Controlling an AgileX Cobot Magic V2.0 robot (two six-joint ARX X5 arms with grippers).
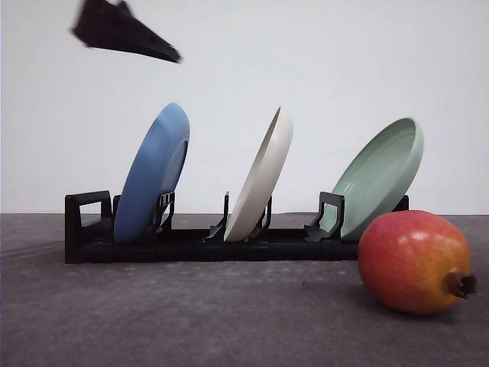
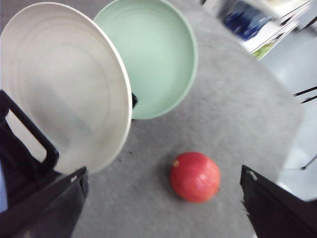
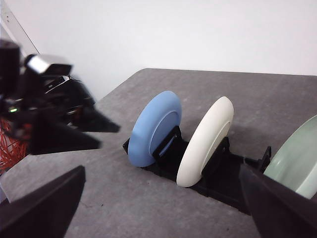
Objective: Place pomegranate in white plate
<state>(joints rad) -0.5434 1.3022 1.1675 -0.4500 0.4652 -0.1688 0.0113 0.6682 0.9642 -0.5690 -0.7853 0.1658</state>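
The pomegranate (image 1: 415, 262), red fading to orange with a dark crown, lies on the grey table at the front right, just before the rack's right end. The white plate (image 1: 262, 177) stands tilted on edge in the middle slot of a black dish rack (image 1: 92, 229). My left gripper (image 1: 164, 52) hangs high above the rack's left end. In the left wrist view it (image 2: 163, 191) is open, with the pomegranate (image 2: 194, 176) far below between the fingers and the white plate (image 2: 59, 84) beside it. My right gripper (image 3: 161, 198) is open, facing the white plate (image 3: 208, 139).
A blue plate (image 1: 153, 174) leans in the rack's left slot and a pale green plate (image 1: 380, 176) in its right slot, close behind the fruit. Bare grey tabletop (image 1: 191, 313) lies before the rack. A white wall stands behind.
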